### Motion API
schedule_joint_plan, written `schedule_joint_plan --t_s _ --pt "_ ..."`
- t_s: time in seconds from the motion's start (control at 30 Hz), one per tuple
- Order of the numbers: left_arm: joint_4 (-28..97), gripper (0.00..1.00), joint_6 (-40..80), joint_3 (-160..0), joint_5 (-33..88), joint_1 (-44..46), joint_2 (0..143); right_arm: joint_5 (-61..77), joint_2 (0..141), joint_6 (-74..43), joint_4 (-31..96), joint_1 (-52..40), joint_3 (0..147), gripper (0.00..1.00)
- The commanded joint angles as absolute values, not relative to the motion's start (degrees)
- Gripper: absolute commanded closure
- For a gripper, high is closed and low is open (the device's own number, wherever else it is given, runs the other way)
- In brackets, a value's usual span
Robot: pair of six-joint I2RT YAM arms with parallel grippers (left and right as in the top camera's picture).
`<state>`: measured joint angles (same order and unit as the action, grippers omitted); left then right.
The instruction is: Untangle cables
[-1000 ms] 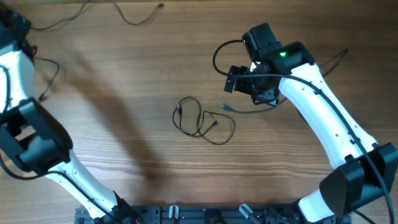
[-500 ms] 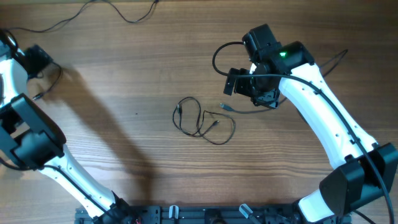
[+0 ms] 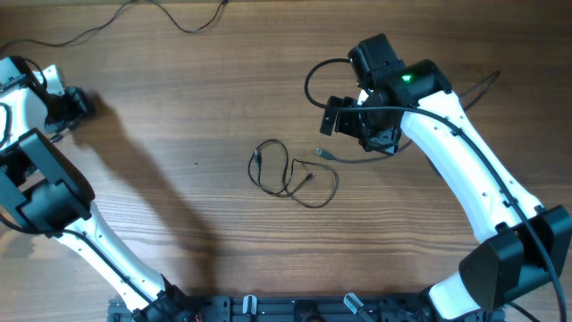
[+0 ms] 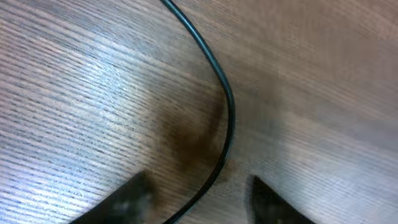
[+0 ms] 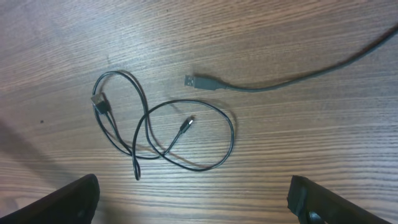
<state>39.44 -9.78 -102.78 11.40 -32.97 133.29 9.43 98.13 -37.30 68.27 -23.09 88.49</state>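
A loose tangle of thin black cables (image 3: 290,174) lies mid-table, and the right wrist view shows its loops (image 5: 161,134) crossing one another. A separate cable with a silver USB plug (image 3: 326,154) (image 5: 199,81) runs off to the right. My right gripper (image 3: 356,125) (image 5: 196,208) hovers just right of the tangle, jaws wide open and empty. At the far left my left gripper (image 3: 76,103) (image 4: 199,208) is low over the wood. One black cable (image 4: 227,118) runs between its fingers (image 4: 134,196), with a gap on each side.
Another thin cable (image 3: 170,20) snakes along the table's back edge at the upper left. A thicker black wire (image 3: 313,76) loops off the right arm. The arm bases stand along the front edge (image 3: 295,309).
My left gripper has swung right from the far left edge and down over a cable, and its jaws have narrowed. The right arm and the tangle have not moved.
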Motion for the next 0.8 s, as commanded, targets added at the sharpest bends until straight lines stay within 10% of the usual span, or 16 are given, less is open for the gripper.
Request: schedule_joint_plan --t_s 0.0,0.13,0.27,0.53,0.67,0.7,0.73,0.77 --pt "38.7 0.63 -11.6 -99.9 11.2 -31.2 134.7 10.2 97.2 -37.6 68.0 -23.3 88.5 0.00" --pt "37.4 0.92 -11.3 -98.6 10.9 -29.5 134.8 10.2 97.2 -37.5 68.3 -23.3 88.5 0.00" --pt "33.5 0.96 -2.3 -98.6 16.7 -28.3 134.7 10.2 97.2 -37.5 68.4 -23.3 88.5 0.00" --pt "-18.4 0.96 62.5 -98.7 48.8 -27.6 134.3 10.2 97.2 -37.5 69.8 -23.3 88.5 0.00" --pt "-36.2 0.84 76.7 -98.7 45.8 -26.3 134.3 10.2 97.2 -37.5 69.8 -23.3 88.5 0.00" --pt "-30.6 0.69 74.2 -98.7 46.0 -26.0 134.3 10.2 97.2 -37.5 69.8 -23.3 88.5 0.00" --pt "-23.0 0.30 68.3 -98.7 46.0 -25.8 134.3 10.2 97.2 -37.5 69.8 -23.3 88.5 0.00" --pt "-15.5 0.22 61.6 -98.7 45.9 -25.8 134.3 10.2 97.2 -37.5 69.9 -23.3 88.5 0.00"
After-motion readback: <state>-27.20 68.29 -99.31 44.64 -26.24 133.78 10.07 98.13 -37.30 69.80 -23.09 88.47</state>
